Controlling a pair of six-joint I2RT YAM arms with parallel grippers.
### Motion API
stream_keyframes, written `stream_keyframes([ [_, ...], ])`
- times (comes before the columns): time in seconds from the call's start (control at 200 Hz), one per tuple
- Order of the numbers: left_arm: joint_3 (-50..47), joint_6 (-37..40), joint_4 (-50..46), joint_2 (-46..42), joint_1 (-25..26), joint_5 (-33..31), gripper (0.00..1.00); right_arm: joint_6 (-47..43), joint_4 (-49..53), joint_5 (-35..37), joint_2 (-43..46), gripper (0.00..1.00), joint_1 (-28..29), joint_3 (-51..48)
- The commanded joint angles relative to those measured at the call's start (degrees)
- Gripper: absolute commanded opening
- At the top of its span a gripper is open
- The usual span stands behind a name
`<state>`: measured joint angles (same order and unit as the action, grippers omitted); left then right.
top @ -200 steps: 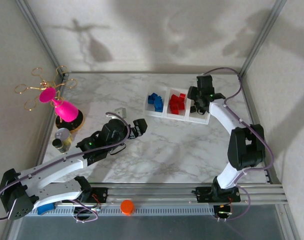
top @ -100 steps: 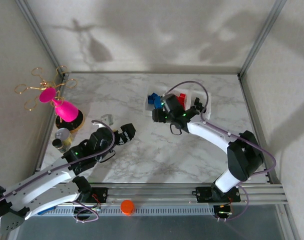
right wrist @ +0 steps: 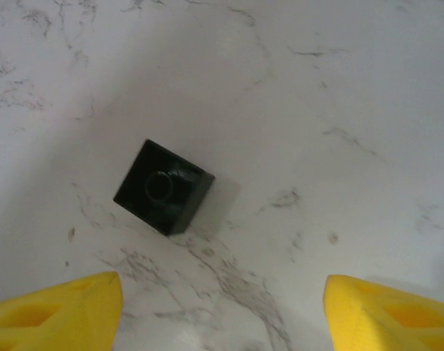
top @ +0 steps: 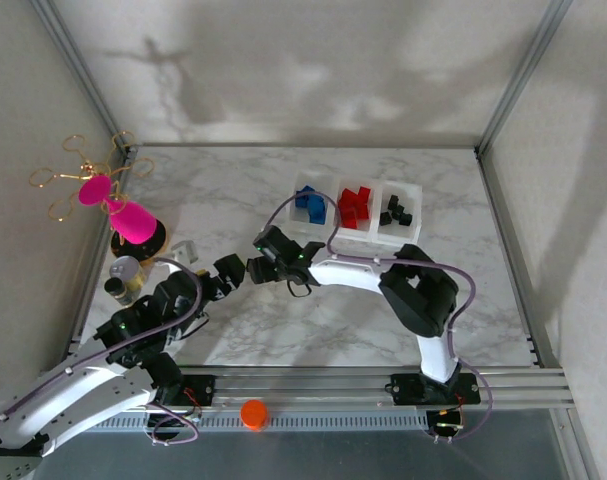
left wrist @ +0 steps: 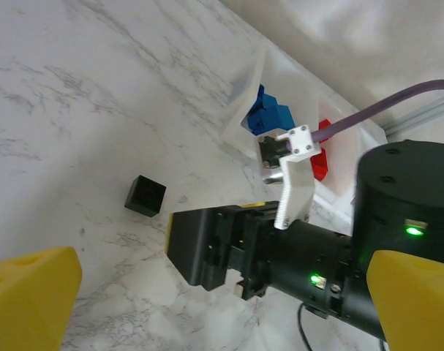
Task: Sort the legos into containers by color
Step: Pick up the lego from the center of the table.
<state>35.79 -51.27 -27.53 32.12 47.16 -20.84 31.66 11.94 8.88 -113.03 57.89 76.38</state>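
The right gripper (right wrist: 222,316) had its jaws spread wide with nothing between them, one yellow tip in each bottom corner of its wrist view. The black lego (right wrist: 163,188) lay on the table (right wrist: 339,110) above and left of the gap's middle, turned cornerwise to the jaws. Being square, it gave us no long axis. The left gripper (left wrist: 222,292), also released and empty, hung farther off, so we judged the right arm nearer. The containers (top: 376,205) sat upper right in the top view.
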Motion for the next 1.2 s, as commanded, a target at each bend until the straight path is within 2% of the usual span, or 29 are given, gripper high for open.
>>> stream_keyframes([
  [0.0,-0.5,-1.6,-3.5,-1.9,0.2,-3.4,1.0,0.9,-0.8,0.4,-2.7,0.75,0.6,4.4],
  [0.255,-0.3,-1.6,-4.9,-2.9,0.2,-4.7,1.0,-0.6,1.7,3.1,-11.2,0.76,0.8,13.1],
  [0.541,-0.5,-1.6,-4.2,-2.5,0.2,-4.9,1.0,0.0,7.3,5.9,-16.2,0.67,0.9,20.3],
  [0.791,-0.4,-1.3,-3.7,-2.4,0.1,-4.8,1.0,1.4,10.0,8.1,-14.1,0.57,0.8,17.9],
  [1.191,-0.6,-1.3,-3.0,-2.1,0.2,-4.1,1.0,2.0,9.7,4.0,-13.3,0.46,0.9,16.3],
])
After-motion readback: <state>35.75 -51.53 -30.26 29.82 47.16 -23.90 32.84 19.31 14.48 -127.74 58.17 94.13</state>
